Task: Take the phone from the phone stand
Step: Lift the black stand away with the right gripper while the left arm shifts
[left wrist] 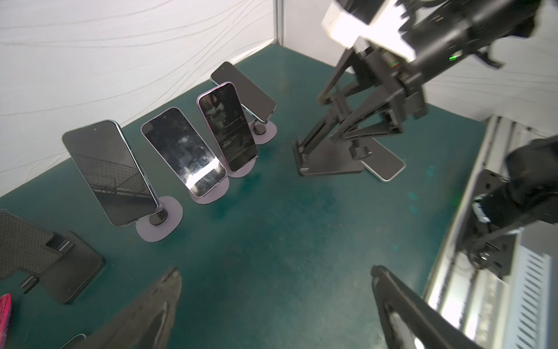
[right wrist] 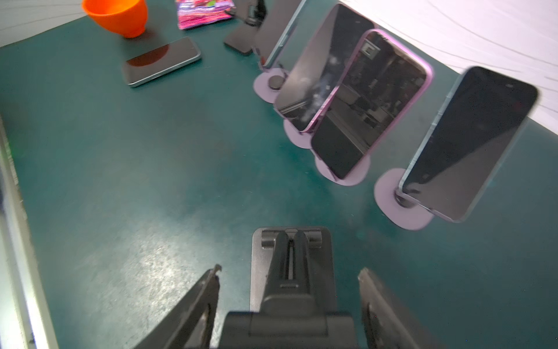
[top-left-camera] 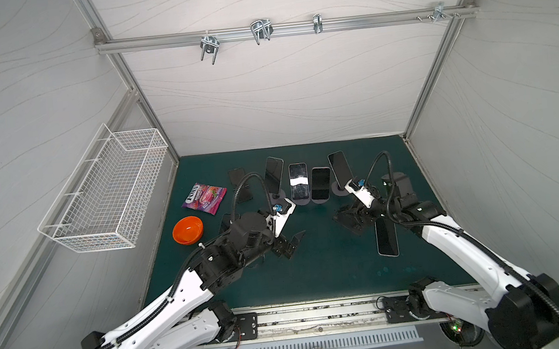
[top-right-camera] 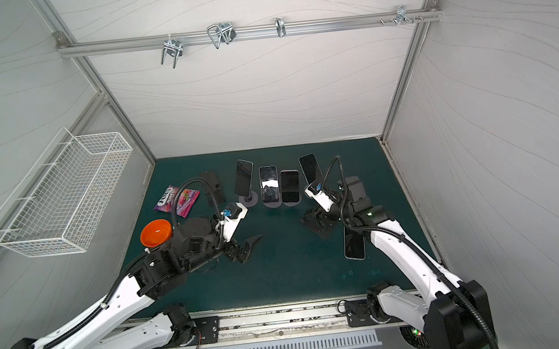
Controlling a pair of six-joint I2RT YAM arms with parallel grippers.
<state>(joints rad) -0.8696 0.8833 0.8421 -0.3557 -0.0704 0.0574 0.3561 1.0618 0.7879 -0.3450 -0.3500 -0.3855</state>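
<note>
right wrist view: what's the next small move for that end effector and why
Probably lift the right end effector clear of the black stand: its fingers straddle it with gaps, and the stand is empty, a phone lying flat beside it.

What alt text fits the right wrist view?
The right end effector straddles an empty black folding phone stand on the green mat. Beyond, four phones lean on purple stands; a fifth phone lies flat near an orange bowl.
</note>
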